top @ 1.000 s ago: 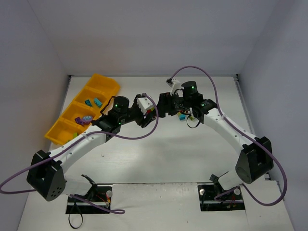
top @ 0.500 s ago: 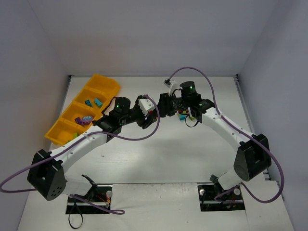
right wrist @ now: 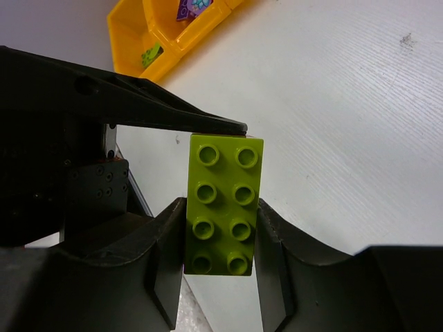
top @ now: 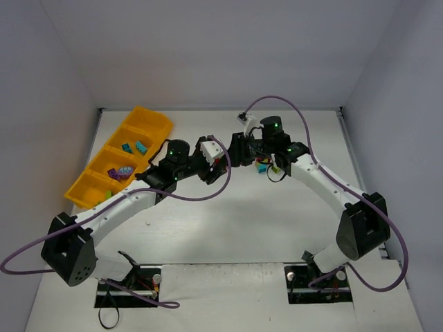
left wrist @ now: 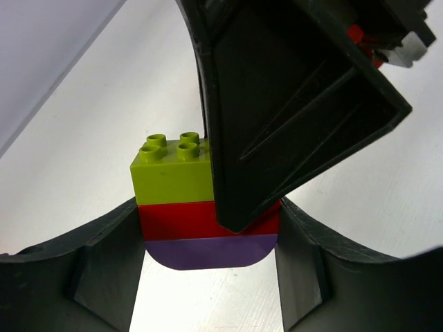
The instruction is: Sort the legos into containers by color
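Judging from how things lie, the sorting is taken to be partly done. In the overhead view the long orange-yellow plastic tray (top: pixel 151 126) with its four compartments is seen well apart from both claws, and teal bricks (top: pixel 131 146), purple bricks (top: pixel 119 171) and a lime green piece (top: pixel 107 195) are already lodged in separate compartments of it. A few loose teal and mixed-colour bricks (top: pixel 262 166) are left on the table just beside the right claw (right wrist: pixel 221 235). A small three-layer stack (left wrist: pixel 176 220) of plastic bricks, lime green over red over purple, is gripped between the two claws at mid-table, so pulling it apart is judged to be the step in hand. The left claw (left wrist: pixel 208 238) is closed partway, and its fingers are pressed against the red and purple layers from either side. The right claw is clamped tight on the lime green top brick (right wrist: pixel 223 204), whose studs are turned toward that claw's camera and whose long sides are touched by both fingers. This brick is thus seated squarely between the right claw's fingers, while the rest of the stack is seated below it in the left claw. The layers have not yet begun to part.
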### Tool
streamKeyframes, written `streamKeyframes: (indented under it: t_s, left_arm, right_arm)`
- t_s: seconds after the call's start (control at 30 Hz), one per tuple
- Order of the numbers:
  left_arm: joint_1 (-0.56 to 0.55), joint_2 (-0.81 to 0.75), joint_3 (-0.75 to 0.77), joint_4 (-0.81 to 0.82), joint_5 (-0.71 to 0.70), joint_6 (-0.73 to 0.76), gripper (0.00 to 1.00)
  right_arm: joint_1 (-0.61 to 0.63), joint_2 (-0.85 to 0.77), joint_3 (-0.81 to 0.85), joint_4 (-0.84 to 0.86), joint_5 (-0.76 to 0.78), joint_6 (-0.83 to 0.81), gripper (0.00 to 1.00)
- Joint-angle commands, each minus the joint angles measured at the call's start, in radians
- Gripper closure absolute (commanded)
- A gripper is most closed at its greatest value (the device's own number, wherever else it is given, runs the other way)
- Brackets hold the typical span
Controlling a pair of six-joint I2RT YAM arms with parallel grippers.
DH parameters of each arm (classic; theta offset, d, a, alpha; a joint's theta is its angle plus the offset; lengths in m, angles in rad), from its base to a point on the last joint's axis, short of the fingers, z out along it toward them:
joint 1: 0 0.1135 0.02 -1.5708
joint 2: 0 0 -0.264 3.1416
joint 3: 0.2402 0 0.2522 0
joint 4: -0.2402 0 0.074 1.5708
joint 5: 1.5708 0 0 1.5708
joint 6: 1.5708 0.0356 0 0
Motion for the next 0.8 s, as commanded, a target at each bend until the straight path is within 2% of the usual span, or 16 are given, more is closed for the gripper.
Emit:
streamKeyframes:
  t_s: [0.0,0.07,0.13,0.37,0.43,0.47,0.5,0.67,0.77]
  left_arm:
    - [-0.002,-0.013,0.035,0.127,-0.087,-0.093,0.47]
    - [0.001,-0.010,0.046,0.121,-0.157,-0.136,0.44]
    - [0.011,-0.010,0.056,0.101,-0.144,-0.160,0.43]
    - [0.131,-0.015,0.050,0.153,0.028,-0.356,0.36]
    - [0.146,-0.018,0.047,0.157,0.060,-0.393,0.30]
    - [0.157,-0.021,0.047,0.159,0.072,-0.396,0.21]
    - [0.156,-0.023,0.046,0.159,0.080,-0.394,0.19]
    - [0.171,-0.033,0.026,0.149,0.132,-0.423,0.19]
    - [0.223,-0.047,-0.035,0.258,0.206,-0.495,0.19]
  right_arm:
    - [-0.018,-0.022,0.030,0.055,-0.001,-0.019,1.00]
    - [-0.040,-0.028,0.034,0.055,0.001,-0.016,1.00]
    - [-0.053,-0.031,0.041,0.055,-0.001,-0.016,1.00]
    - [-0.089,-0.028,0.058,0.057,-0.008,-0.017,1.00]
    - [-0.089,-0.027,0.054,0.060,-0.011,-0.014,1.00]
    - [-0.089,-0.027,0.053,0.060,-0.010,-0.013,1.00]
    - [-0.089,-0.028,0.053,0.062,-0.010,-0.010,1.00]
    - [-0.089,-0.033,0.054,0.072,-0.007,-0.001,1.00]
    - [-0.089,-0.036,0.059,0.078,-0.013,0.003,1.00]
